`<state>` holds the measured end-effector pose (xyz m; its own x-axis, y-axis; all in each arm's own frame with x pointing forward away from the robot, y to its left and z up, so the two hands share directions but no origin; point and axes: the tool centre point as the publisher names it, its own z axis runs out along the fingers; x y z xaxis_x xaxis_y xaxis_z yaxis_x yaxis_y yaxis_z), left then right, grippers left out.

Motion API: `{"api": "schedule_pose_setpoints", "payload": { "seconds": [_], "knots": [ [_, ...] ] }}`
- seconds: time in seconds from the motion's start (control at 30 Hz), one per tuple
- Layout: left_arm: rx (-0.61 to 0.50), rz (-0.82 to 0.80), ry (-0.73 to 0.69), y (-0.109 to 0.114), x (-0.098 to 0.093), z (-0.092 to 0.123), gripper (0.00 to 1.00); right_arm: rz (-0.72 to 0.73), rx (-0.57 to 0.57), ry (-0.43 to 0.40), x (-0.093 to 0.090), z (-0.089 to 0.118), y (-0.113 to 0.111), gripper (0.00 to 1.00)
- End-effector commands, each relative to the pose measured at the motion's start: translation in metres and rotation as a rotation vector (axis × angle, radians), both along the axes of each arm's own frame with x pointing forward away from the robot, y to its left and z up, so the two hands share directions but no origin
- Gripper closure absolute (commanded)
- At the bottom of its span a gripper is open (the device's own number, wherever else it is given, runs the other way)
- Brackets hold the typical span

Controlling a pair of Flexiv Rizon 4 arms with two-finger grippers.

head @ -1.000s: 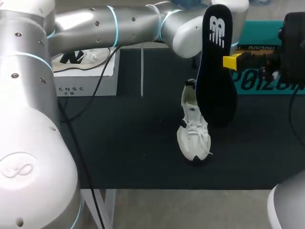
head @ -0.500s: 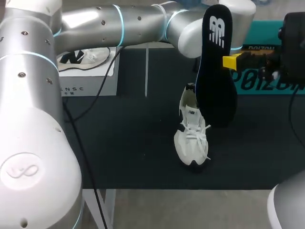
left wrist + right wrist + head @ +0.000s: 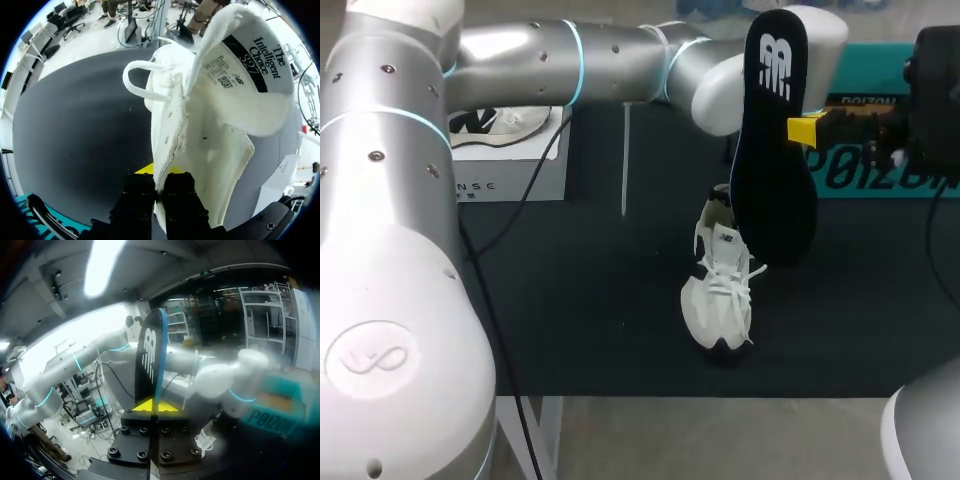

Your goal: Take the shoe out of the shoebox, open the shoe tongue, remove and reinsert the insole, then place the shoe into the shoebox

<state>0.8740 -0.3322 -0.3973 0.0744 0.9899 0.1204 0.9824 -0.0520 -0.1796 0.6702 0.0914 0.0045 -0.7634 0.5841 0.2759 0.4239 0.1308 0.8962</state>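
Head view has the left arm point(image 3: 610, 60) coming in from the desk's left side and reaching across the far edge to the middle, where its claw is hidden behind the insole point(image 3: 772, 140). The white shoe point(image 3: 720, 290) is under it at the middle of the dark desk point(image 3: 570, 300), toe pointing toward the near edge; whether the toe touches the surface cannot be told. In the left wrist view the left gripper point(image 3: 159, 173) is clenched on the rim of the shoe's opening, one finger on each side. The tongue point(image 3: 250, 65) is folded out ahead of the fingers with its label showing, and a loop of lace point(image 3: 142, 75) lies beside it.

The right arm point(image 3: 935, 90) comes in from the right edge. The right gripper point(image 3: 806, 128) grasps the dark insole by its edge and holds it upright above the shoe, printed side facing the camera. In the right wrist view the insole rises from between the yellow tips of that claw point(image 3: 156, 406).

At the far left corner sits the white shoebox point(image 3: 510, 175) with a second shoe point(image 3: 495, 120) in it. A teal box point(image 3: 880, 175) stands along the far right edge
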Motion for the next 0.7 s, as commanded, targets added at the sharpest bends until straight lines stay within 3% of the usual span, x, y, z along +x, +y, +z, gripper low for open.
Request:
{"api": "schedule_pose_setpoints", "payload": {
  "seconds": [0.03,0.3,0.53,0.7],
  "knots": [
    [-0.012,0.006,-0.017,0.004,-0.003,-0.007,0.00,-0.001,-0.002,0.002,0.004,0.000,0.003,1.00],
    [-0.107,0.087,-0.051,0.014,0.010,0.021,0.00,-0.001,-0.002,0.002,0.004,0.000,0.003,1.00],
    [-0.367,0.238,-0.183,0.035,0.032,0.071,0.00,-0.001,-0.002,0.002,0.004,0.000,0.003,1.00],
    [-0.568,0.359,-0.231,0.055,0.039,0.089,0.00,-0.001,-0.002,0.002,0.004,0.000,0.003,1.00]
  ]
}}
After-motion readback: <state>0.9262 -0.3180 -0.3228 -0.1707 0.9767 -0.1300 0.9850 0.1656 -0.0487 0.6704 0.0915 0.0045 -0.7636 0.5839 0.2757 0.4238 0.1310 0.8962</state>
